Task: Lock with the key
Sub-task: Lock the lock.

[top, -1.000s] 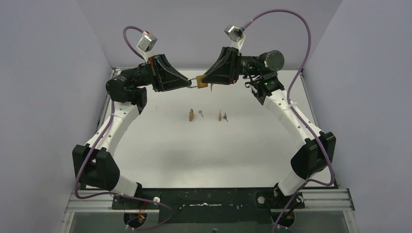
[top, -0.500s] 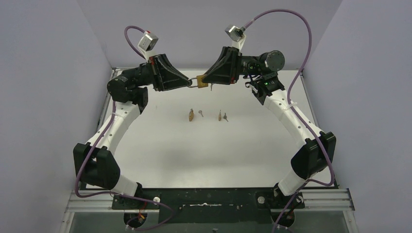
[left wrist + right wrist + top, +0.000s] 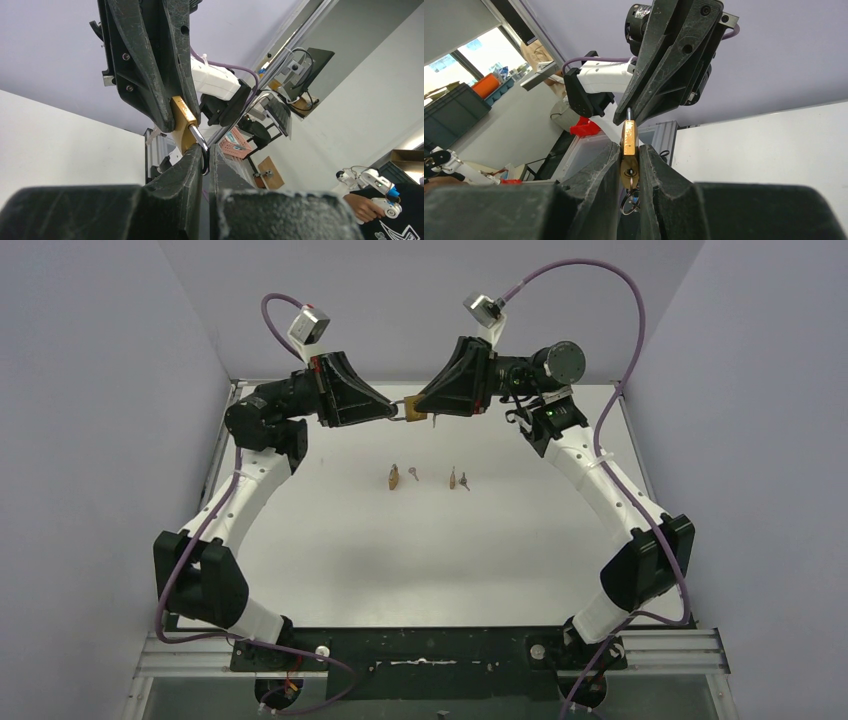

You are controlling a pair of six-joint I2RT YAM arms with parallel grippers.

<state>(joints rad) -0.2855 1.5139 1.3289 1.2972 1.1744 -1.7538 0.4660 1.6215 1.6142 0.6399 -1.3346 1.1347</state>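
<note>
Right wrist view has my right claw (image 3: 629, 152) clamped on the body of the brass padlock (image 3: 629, 140). It is held up off the bench (image 3: 520, 530) so the left claw (image 3: 205, 152), facing it and pinched shut on the shackle (image 3: 199, 141), can brace or press the shackle home, as I judge it. Deeper inside the right claw a key ring (image 3: 629, 202) hangs from the lock's end, but the key itself is buried there, and I cannot tell whether the shackle is seated.
</note>
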